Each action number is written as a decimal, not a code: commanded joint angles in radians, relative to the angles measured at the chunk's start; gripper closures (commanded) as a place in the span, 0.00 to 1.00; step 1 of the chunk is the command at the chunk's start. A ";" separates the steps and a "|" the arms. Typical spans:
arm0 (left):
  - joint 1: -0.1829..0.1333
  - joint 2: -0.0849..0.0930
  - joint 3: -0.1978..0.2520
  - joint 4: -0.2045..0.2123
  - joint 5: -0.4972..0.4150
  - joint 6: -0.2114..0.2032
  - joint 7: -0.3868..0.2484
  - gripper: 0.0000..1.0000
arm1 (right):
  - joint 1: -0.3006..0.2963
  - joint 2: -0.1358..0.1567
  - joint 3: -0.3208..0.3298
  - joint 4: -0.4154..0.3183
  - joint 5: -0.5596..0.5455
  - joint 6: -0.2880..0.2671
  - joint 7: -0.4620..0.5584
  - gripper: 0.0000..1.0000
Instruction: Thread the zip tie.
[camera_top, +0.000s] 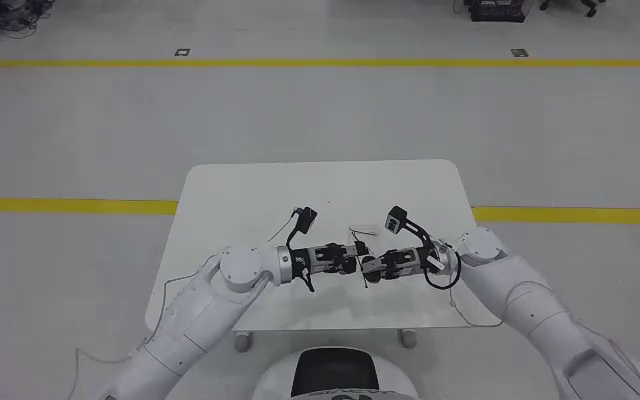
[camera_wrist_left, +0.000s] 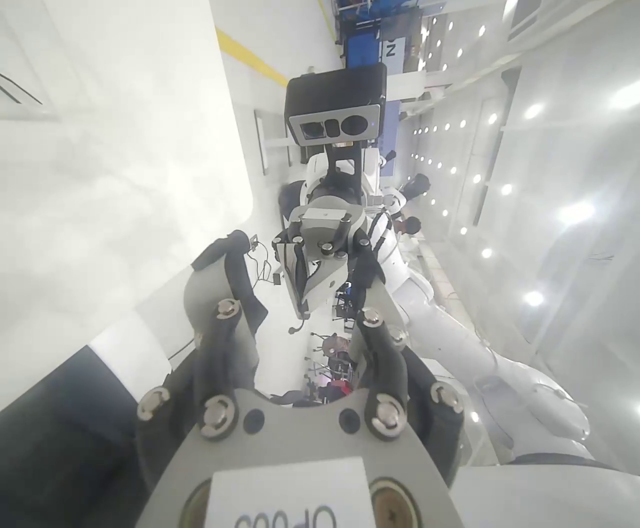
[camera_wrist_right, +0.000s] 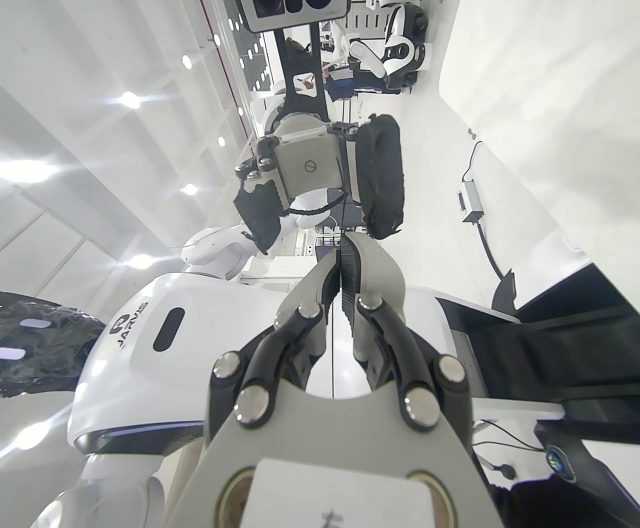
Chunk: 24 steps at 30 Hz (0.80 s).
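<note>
1. Right hand (camera_wrist_right: 342, 247) is clamped on the zip tie (camera_wrist_right: 333, 357), held above the desk (camera_top: 250, 190).
2. Left hand (camera_wrist_left: 297, 255), fingers apart, faces it above the desk.
3. Threading appears not yet done.

White round-cornered table (camera_top: 250, 190) beneath the left gripper (camera_top: 346, 263); pale grey floor (camera_top: 320, 120) around it; two yellow floor lines (camera_top: 300, 63) beyond; ceiling spotlights (camera_wrist_right: 131, 99) overhead.
</note>
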 joint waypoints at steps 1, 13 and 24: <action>0.000 0.001 0.002 0.002 -0.001 -0.001 -0.001 0.59 | 0.003 0.000 -0.007 0.003 0.003 -0.002 0.000 1.00; -0.005 0.006 0.011 0.010 -0.013 -0.008 0.000 0.74 | 0.031 -0.003 -0.052 0.024 0.009 0.000 0.000 1.00; -0.011 0.010 0.020 0.013 -0.018 -0.007 0.003 0.82 | 0.045 -0.001 -0.071 0.034 0.023 -0.005 0.000 1.00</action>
